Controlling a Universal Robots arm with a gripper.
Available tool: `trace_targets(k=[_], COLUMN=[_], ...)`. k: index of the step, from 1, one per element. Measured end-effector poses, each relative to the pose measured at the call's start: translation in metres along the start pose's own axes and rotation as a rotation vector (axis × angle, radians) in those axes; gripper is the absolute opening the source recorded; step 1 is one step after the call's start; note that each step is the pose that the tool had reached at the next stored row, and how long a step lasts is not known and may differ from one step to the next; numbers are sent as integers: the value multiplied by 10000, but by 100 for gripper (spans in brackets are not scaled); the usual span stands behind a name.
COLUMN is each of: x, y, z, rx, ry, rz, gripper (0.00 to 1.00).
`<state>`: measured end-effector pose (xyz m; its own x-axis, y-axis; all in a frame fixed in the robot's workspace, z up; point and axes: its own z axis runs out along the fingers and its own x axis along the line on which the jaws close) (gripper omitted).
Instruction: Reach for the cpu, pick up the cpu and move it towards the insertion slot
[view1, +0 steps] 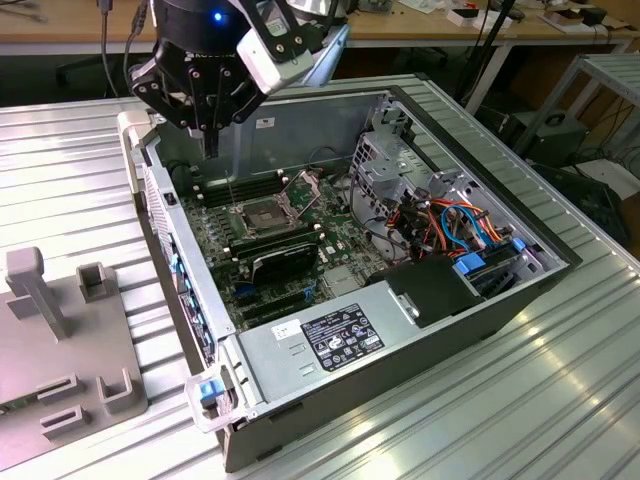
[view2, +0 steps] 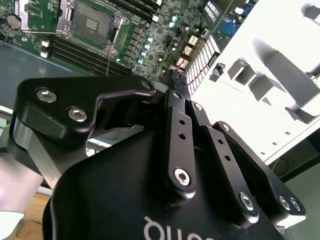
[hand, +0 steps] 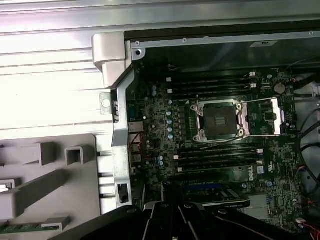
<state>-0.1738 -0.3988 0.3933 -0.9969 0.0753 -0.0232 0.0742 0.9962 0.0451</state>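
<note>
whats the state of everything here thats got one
computer case: lying flat, side panel off, inside exposed
insertion slot: cover plate swung open, socket empty
memory slots: look empty
gripper: hanging above the case wall at the exterior view's left

Shiny metal frames the insertion slot (hand: 218, 119); the table (view1: 560, 400) is ribbed metal.

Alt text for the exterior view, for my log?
The end effector hangs over the open computer case, above the motherboard. Beneath and to the exterior view's right of it, the insertion slot lies open, dark centre exposed. A grey fixture plate lies outside the case.
</note>
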Motion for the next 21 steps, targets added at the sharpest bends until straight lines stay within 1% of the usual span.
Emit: trace_targets(k=[21], x=[139], y=[-11], z=[-4], rx=[1], ry=[0], rz=[0], gripper=[11])
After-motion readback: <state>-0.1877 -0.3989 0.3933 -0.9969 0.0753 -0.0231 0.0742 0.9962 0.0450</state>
